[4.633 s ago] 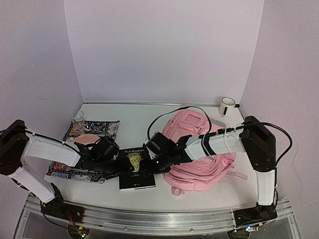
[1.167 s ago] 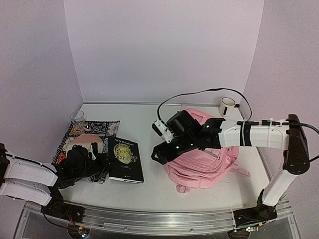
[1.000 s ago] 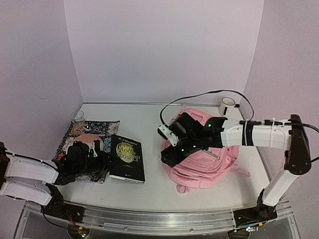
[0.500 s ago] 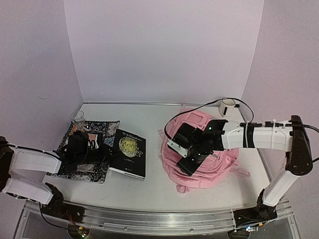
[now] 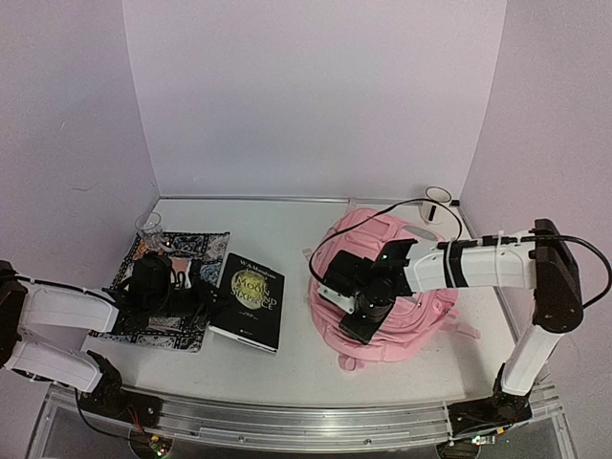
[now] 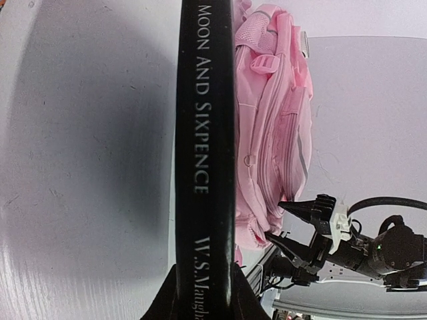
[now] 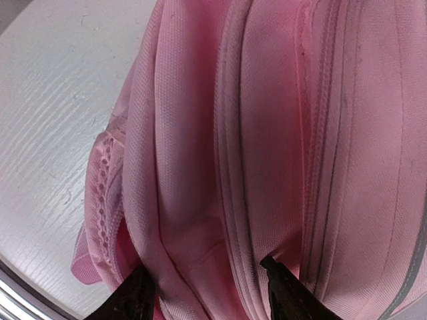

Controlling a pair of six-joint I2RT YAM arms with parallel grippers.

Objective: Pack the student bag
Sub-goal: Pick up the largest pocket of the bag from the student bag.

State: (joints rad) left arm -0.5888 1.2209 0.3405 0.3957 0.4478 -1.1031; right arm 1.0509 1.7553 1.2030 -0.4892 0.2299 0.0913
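The student bag point(image 5: 406, 249) is a big pink backpack lying at the right middle of the table; it also fills the right wrist view point(image 7: 267, 133) and shows behind the book point(image 6: 273, 133). My right gripper point(image 5: 361, 311) presses down on its near left side, open. Its two fingers straddle a fold of pink fabric point(image 7: 207, 280) beside a zip seam. My left gripper point(image 5: 210, 304) is shut on the spine of a black book point(image 5: 251, 298), "Moon and Sixpence", left of the bag. The spine point(image 6: 204, 133) runs up from between the left gripper's point(image 6: 204, 270) fingers.
A patterned cloth point(image 5: 196, 245) lies at the left under my left arm, with a clear glass point(image 5: 148, 227) at its far corner. A white mug point(image 5: 437, 204) stands at the back right. A black cable point(image 5: 382, 212) loops over the bag.
The left gripper has carried the book up and right, turned toward the bag. The right gripper has swung from the bag's left edge down onto its near side, its jaws narrowing.
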